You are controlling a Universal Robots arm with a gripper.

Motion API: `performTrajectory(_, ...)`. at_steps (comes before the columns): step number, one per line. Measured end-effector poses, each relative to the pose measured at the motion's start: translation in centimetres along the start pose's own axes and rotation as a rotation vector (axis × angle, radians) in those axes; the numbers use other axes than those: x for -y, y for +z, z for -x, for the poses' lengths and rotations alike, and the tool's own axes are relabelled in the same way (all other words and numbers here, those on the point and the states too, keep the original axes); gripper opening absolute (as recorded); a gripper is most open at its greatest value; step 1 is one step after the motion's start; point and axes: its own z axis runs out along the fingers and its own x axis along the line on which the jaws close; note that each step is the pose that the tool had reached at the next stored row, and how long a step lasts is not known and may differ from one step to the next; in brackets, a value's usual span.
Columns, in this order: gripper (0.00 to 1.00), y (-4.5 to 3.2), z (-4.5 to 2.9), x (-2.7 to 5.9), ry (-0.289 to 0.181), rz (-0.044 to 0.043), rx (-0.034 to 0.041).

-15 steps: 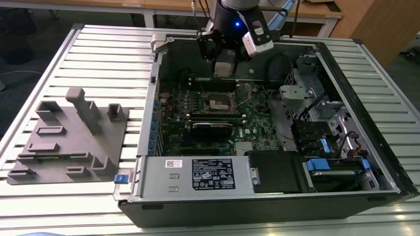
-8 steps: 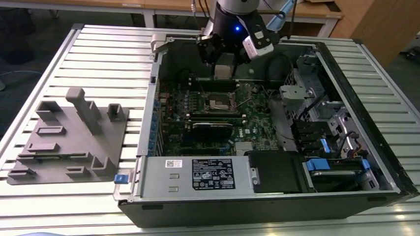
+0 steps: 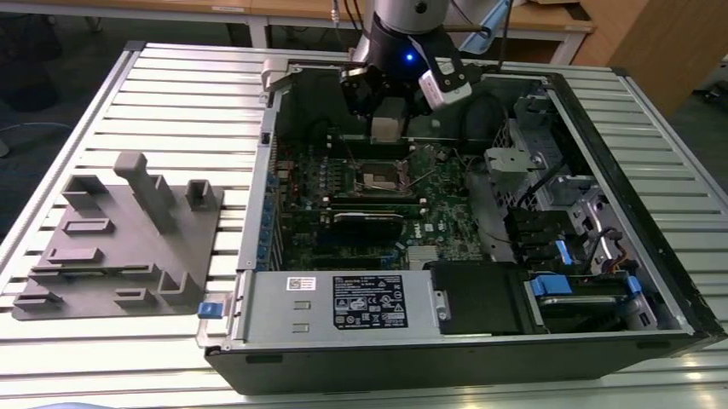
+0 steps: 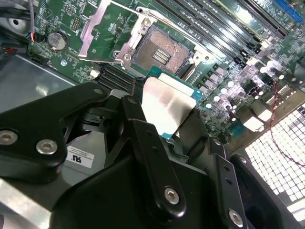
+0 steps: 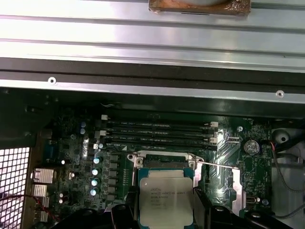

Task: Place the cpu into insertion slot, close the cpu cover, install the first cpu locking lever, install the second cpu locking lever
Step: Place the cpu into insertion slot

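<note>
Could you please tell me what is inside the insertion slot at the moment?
Nothing that shows: the insertion slot has a bare dark centre, the cpu cover standing open. The gripper holds the cpu close by, hiding its near edge.

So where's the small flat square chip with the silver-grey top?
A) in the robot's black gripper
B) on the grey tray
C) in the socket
A: the silver-grey-topped square chip sits clamped in the black gripper, and the silver-rimmed square socket is empty.
</note>
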Motion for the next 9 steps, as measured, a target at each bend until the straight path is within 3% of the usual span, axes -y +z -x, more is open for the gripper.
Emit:
performTrajectory(4,0.54,0.26,0.00,0.02,-0.001,0.0005,0.0123)
performTrajectory(9,0.54,0.63,0.00,0.07,0.002,0.0002,0.0177)
